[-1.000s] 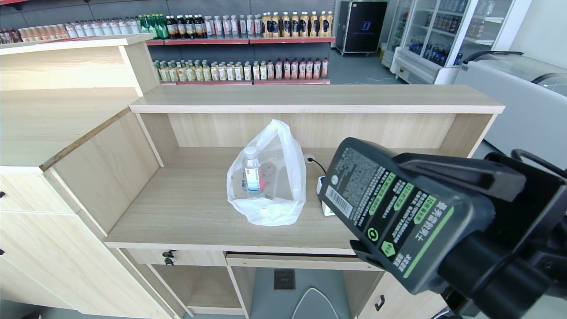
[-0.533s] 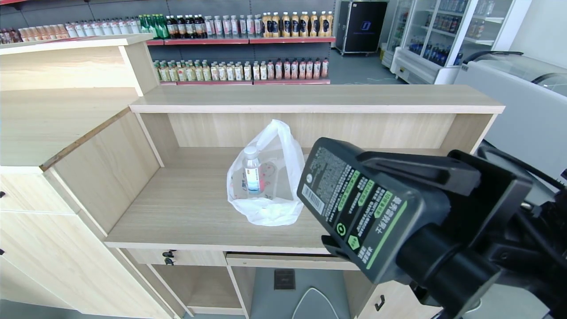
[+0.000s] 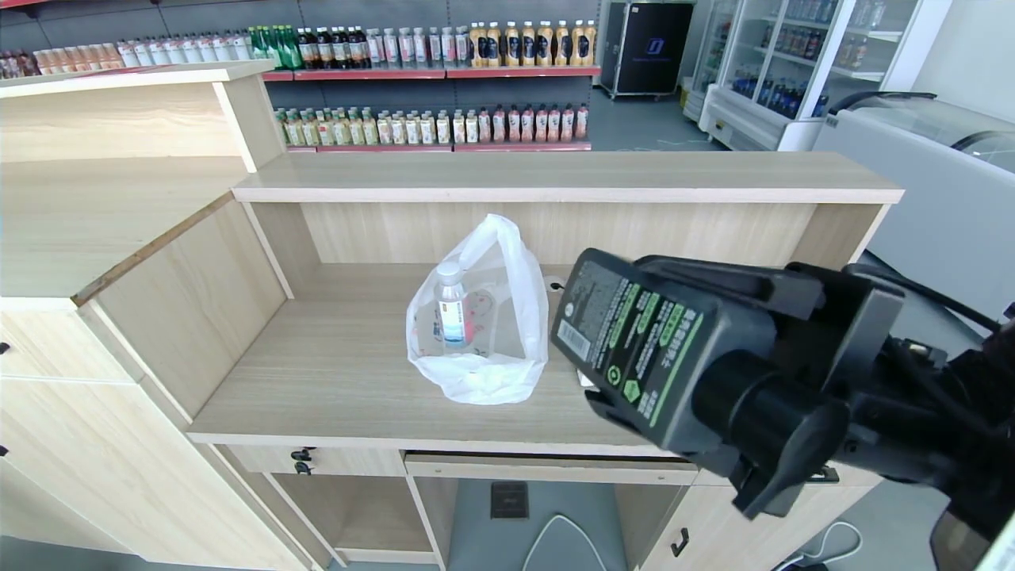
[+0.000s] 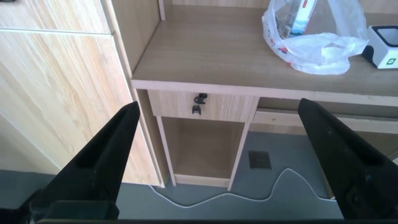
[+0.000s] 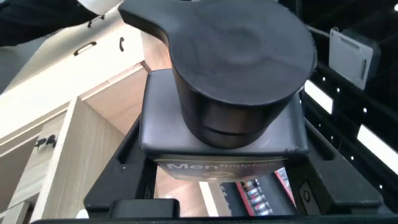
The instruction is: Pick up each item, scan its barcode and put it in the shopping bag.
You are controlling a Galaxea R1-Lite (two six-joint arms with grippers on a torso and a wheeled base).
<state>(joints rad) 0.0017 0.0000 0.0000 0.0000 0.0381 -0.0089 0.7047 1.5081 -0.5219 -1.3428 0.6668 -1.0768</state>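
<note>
Worktop (image 3: 333, 373) at centre frame carries the shopping bag (image 3: 484, 349); right gripper (image 3: 622, 333) jaws clamp a dark bottle (image 3: 682, 357), barcode exposed, presumably for scanning; left gripper (image 4: 219, 106) jaws spread, empty.

A shopping bag (image 3: 476, 349) stands mid-desk on the recessed checkout counter (image 3: 317, 381), a water bottle (image 3: 451, 305) upright inside it, a barcode scanner (image 4: 384, 53) just beside it on the right and a raised ledge (image 3: 555, 178) behind. Right of the bag and nearer the camera, the right gripper (image 3: 618, 333) holds a flat capped bottle (image 3: 650, 357) on its side, base toward the bag. A keyed drawer (image 3: 349, 461) sits under the desk's left front edge, while drink shelves (image 3: 428, 75) line the wall beyond the counter, with glass-door coolers (image 3: 793, 63) to their right.
</note>
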